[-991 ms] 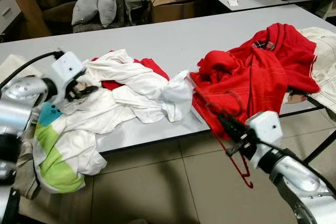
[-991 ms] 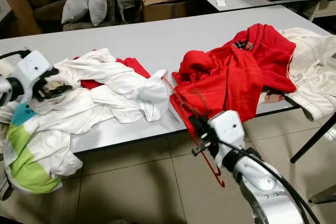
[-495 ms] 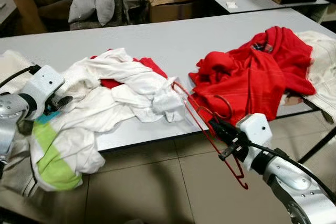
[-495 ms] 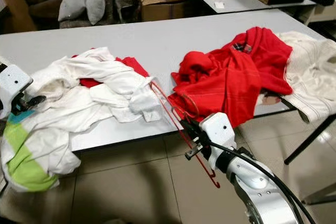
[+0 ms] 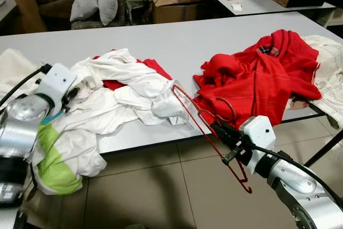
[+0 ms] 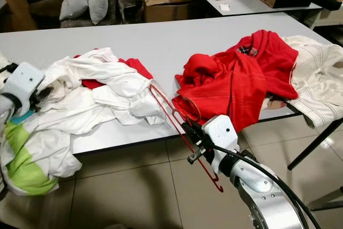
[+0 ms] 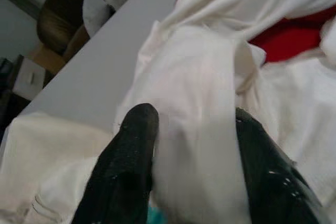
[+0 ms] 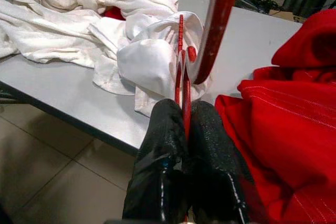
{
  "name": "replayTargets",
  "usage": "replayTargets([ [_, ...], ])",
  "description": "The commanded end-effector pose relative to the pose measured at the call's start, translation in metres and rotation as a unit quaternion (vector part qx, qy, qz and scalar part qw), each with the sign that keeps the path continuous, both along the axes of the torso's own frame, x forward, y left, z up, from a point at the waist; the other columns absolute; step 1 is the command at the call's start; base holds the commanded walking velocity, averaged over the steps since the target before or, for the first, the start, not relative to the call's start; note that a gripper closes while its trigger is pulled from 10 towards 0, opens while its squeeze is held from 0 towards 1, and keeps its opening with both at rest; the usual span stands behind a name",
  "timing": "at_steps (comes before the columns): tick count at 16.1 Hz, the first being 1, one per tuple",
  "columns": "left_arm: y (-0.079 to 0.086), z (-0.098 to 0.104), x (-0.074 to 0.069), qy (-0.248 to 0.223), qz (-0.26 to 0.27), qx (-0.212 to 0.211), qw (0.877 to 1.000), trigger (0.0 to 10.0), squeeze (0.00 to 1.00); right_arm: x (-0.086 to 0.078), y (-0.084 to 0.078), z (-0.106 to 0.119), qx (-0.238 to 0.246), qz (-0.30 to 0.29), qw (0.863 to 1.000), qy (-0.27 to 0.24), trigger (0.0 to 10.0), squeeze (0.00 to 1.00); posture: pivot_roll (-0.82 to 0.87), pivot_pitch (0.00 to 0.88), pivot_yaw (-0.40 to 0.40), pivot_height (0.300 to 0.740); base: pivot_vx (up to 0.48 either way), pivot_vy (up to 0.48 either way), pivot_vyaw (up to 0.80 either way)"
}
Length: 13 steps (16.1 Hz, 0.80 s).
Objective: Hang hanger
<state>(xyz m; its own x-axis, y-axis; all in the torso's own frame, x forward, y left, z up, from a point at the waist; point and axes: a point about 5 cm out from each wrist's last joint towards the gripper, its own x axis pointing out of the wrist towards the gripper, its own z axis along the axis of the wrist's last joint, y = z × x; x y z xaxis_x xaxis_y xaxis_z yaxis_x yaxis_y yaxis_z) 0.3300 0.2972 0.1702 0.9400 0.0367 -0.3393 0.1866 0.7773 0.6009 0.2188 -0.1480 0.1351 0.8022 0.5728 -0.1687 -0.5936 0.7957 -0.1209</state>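
Note:
A red wire hanger slants from the white clothes down past the table's front edge. My right gripper is shut on its wires just in front of that edge. In the right wrist view the fingers pinch the red hanger, and its hook curves above. My left gripper is at the left end of the white clothes pile. It stands open, its fingers astride a fold of white cloth.
A red garment lies heaped on the grey table, with a cream garment at the right end. A white and green cloth hangs over the front left edge. Behind the table are a chair with cushions and a cardboard box. The tiled floor lies in front.
My right gripper has drawn the hanger a little leftward, so its top now stands against the white clothes. My left gripper shifted a little at the left end of the white cloth.

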Motion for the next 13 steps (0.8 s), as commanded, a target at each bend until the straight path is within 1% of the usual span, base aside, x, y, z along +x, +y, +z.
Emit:
replayTargets([
  [1, 0.001, -0.002, 0.003, -0.001, 0.011, 0.013, 1.000, 0.0, 0.00, 0.001, -0.004, 0.006, -0.002, -0.004, 1.000, -0.017, 10.0, 0.00, -0.04, 0.000, 0.048, 0.740, 0.000, 0.000, 0.00],
  [3, 0.005, 0.000, 0.008, -0.011, 0.035, 0.019, 0.999, 0.0, 0.00, 0.000, -0.011, 0.008, -0.010, -0.013, 1.000, -0.021, 10.0, 0.00, -0.07, 0.000, 0.070, 0.740, 0.000, 0.000, 0.00],
  [6, 0.012, -0.010, 0.009, 0.019, 0.042, 0.053, 0.998, 0.0, 0.00, -0.003, -0.019, 0.008, -0.023, -0.020, 0.999, -0.023, 10.0, 0.00, -0.08, 0.000, 0.081, 0.740, 0.000, 0.000, 0.00],
  [8, 0.016, -0.011, 0.009, 0.021, 0.050, 0.081, 0.995, 0.0, 0.00, -0.007, -0.025, 0.010, -0.044, -0.014, 0.999, -0.021, 10.0, 0.00, -0.09, 0.000, 0.084, 0.740, 0.000, 0.000, 0.00],
  [9, 0.014, -0.011, 0.011, 0.014, 0.045, 0.086, 0.995, 0.0, 0.00, -0.011, -0.035, 0.014, -0.066, -0.013, 0.997, -0.022, 10.0, 0.00, -0.10, 0.000, 0.086, 0.740, 0.000, 0.000, 0.00],
  [11, 0.012, -0.010, 0.014, 0.005, 0.043, 0.085, 0.995, 0.0, 0.00, -0.013, -0.046, 0.021, -0.085, -0.013, 0.996, -0.028, 10.0, 0.00, -0.10, 0.000, 0.088, 0.740, 0.000, 0.000, 0.00],
  [12, 0.012, -0.009, 0.015, 0.000, 0.045, 0.086, 0.995, 0.0, 0.00, -0.013, -0.050, 0.024, -0.092, -0.011, 0.995, -0.030, 10.0, 0.00, -0.10, 0.000, 0.088, 0.740, 0.000, 0.000, 0.00],
  [13, 0.014, -0.007, 0.016, -0.012, 0.060, 0.078, 0.995, 0.0, 0.00, -0.014, -0.054, 0.028, -0.091, -0.010, 0.995, -0.033, 10.0, 0.00, -0.10, 0.000, 0.089, 0.740, 0.000, 0.000, 0.00],
])
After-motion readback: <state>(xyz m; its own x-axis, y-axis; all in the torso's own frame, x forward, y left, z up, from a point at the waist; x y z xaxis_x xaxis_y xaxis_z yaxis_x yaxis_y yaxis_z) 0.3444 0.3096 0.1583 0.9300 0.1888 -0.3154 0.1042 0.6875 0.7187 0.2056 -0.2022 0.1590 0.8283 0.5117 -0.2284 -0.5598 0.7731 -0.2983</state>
